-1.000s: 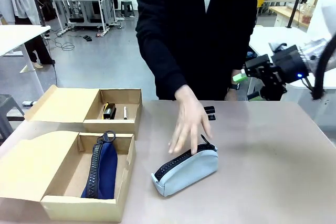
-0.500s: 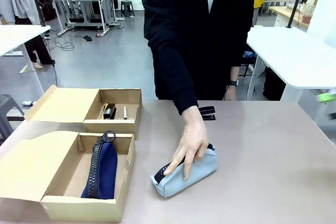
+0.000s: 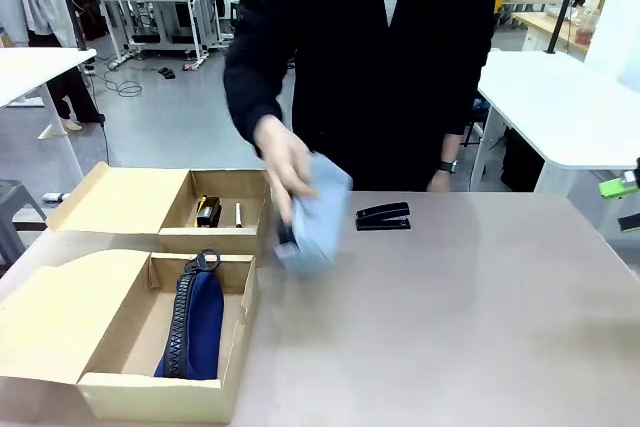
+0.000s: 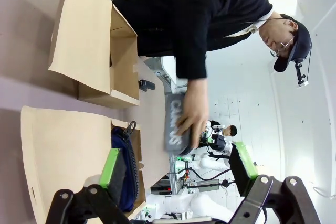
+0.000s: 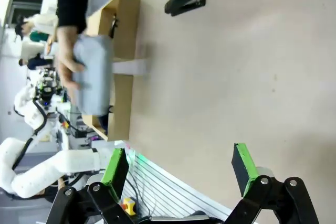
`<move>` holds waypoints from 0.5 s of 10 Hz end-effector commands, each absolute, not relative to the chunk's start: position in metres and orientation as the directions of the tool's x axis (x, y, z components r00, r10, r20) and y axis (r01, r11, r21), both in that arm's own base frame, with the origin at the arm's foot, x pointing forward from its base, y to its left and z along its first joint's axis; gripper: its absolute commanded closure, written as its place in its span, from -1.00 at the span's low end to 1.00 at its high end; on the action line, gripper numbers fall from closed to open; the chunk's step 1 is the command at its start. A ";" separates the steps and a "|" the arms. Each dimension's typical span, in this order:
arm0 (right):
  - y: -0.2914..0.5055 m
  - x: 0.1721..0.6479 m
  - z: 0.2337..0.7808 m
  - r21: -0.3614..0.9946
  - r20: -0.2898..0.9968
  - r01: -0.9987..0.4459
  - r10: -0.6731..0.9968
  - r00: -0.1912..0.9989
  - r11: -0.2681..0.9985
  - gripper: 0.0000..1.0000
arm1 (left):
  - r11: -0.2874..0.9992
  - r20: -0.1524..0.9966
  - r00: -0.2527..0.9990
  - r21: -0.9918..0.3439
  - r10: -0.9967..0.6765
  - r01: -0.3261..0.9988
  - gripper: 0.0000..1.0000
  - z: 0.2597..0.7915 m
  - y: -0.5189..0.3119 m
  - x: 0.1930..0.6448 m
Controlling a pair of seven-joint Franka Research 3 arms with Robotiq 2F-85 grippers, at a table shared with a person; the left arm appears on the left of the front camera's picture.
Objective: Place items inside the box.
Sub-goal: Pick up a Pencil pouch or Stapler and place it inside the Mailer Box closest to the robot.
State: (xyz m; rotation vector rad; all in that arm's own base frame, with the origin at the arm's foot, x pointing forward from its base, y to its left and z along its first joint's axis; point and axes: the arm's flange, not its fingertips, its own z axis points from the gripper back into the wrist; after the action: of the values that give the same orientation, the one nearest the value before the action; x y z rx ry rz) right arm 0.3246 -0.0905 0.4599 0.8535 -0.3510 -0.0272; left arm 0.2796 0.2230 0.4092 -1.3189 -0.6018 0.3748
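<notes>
Now the grey pouch (image 3: 318, 209) is off the table (image 3: 470, 327). Half a second ago it lay flat under the person's hand (image 3: 283, 162); that hand now grips it in the air, just beside the front corner of the farther box (image 3: 212, 239). The black stapler (image 3: 383, 216), then partly covered by the wrist, lies in plain sight on the tabletop. The dark blue pouch (image 3: 193, 325) has not moved and lies lengthwise in the nearer box (image 3: 160, 395).

The right gripper (image 5: 181, 163) has its fingers spread wide with nothing between them. In the front view it is cut off by the right edge, where one green pad (image 3: 620, 186) shows. The left gripper (image 4: 176, 169) is likewise spread and empty.

Hand and grey pouch are smeared by motion, so the zip and the exact grip cannot be made out. The small things (image 3: 210, 211) in the farther box are too small to tell apart, and no lettering can be read on the dark blue pouch.
</notes>
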 end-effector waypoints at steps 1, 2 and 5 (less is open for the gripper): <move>-0.096 0.320 0.463 0.742 0.297 -0.116 -0.169 0.940 0.660 -1.00 | 0.221 0.213 0.791 -0.970 0.574 0.102 -1.00 0.409 0.220 0.278; -0.077 0.344 0.468 0.678 0.343 -0.215 -0.043 0.938 0.703 -1.00 | 0.221 0.213 0.791 -0.970 0.574 0.102 -1.00 0.409 0.220 0.278; 0.034 0.452 0.470 0.409 0.519 -0.609 0.376 0.767 0.679 -1.00 | 0.221 0.213 0.791 -0.970 0.574 0.102 -1.00 0.409 0.220 0.278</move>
State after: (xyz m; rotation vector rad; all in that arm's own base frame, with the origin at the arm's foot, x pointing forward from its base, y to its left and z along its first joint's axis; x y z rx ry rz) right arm 0.3984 0.0184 0.4801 0.6658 -0.3290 0.4107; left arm 0.2800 0.2226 0.4090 -1.3187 -0.6001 0.3740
